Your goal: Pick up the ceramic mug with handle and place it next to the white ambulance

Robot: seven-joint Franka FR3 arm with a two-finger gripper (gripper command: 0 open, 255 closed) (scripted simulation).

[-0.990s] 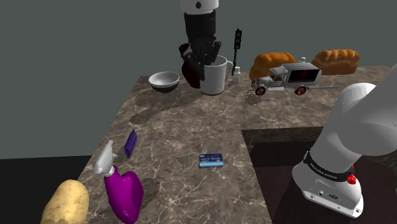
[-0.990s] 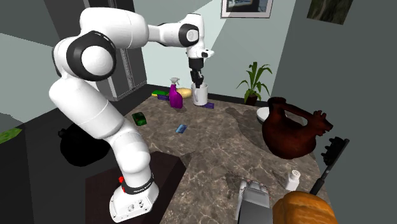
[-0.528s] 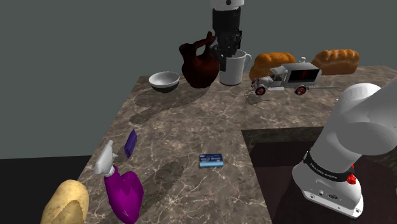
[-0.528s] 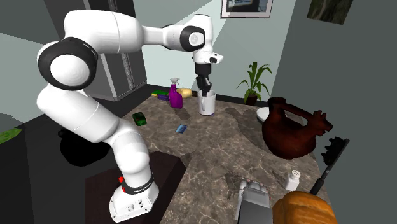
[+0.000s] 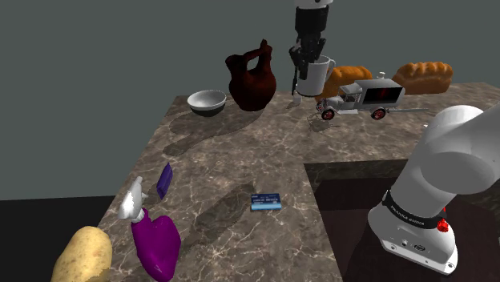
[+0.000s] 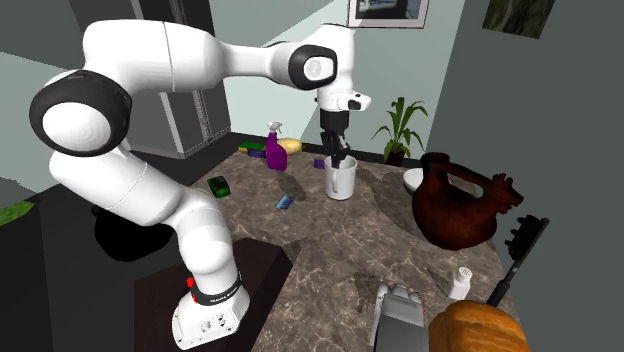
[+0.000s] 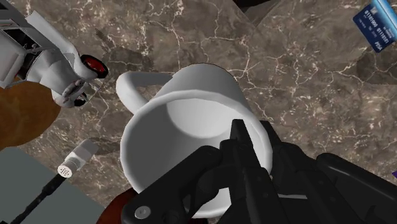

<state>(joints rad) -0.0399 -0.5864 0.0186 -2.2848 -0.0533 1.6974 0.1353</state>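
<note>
Nearest in the shoulder view, at its left, lie a potato (image 5: pixel 81 255) and a purple bottle (image 5: pixel 154 243). A blue card (image 5: pixel 265 200) lies farther in on the marble table (image 5: pixel 224 152). At the far edge, from that view's left to right, stand a bowl (image 5: pixel 207 102), a brown jug (image 5: pixel 251 78) and then the mug (image 5: pixel 317 80). The mug hangs from the claw (image 5: pixel 304 66) above the table, just left of the ambulance (image 5: pixel 362 95). Two loaves (image 5: pixel 422 76) lie behind.

The wrist view adds what the shoulder view hides. The claw (image 7: pixel 257 156) is clenched on the white mug (image 7: pixel 172 127), with one finger inside the rim and one outside. The handle points toward the ambulance (image 7: pixel 38 54), and a shaker (image 7: pixel 75 160) stands beside it. In the second exterior view we see the mug (image 6: pixel 342 182) under the claw (image 6: pixel 339 160), between the bottle and the jug, with a plant (image 6: pixel 400 128) beyond.

A second ago the mug hung in front of the jug, close to the bowl. Half a second ago it was just right of the jug. Now it has reached the ambulance's front, and in the second exterior view it has come nearer the camera.
</note>
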